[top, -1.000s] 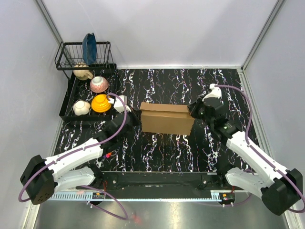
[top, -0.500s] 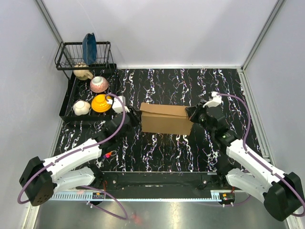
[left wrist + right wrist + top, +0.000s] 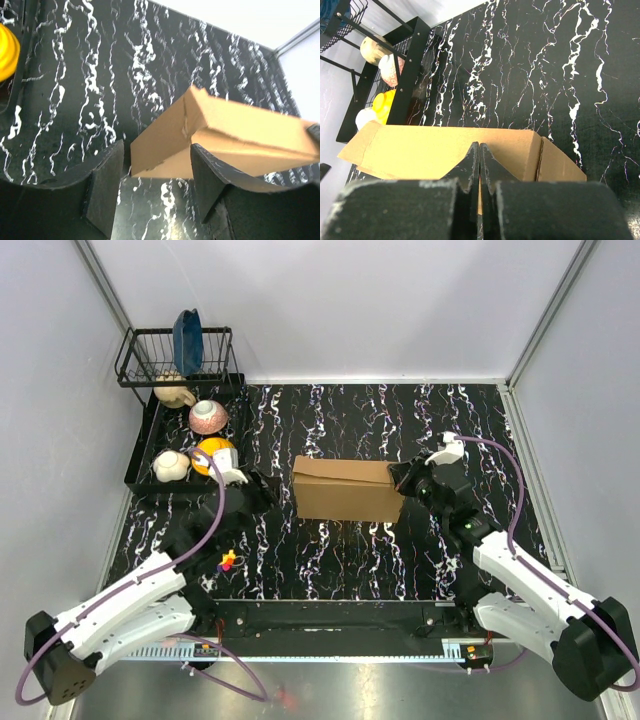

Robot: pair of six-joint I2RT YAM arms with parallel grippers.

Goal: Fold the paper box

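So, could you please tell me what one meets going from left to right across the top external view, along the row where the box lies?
white bowl → yellow bowl → left gripper → paper box → right gripper

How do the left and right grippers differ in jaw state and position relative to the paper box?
The left gripper has its jaws apart; the right gripper has them shut together. The left gripper stands off the left end of the paper box, a gap showing in the top view; the right gripper sits at the right end, tips at the top edge. Both face the box; neither holds it.
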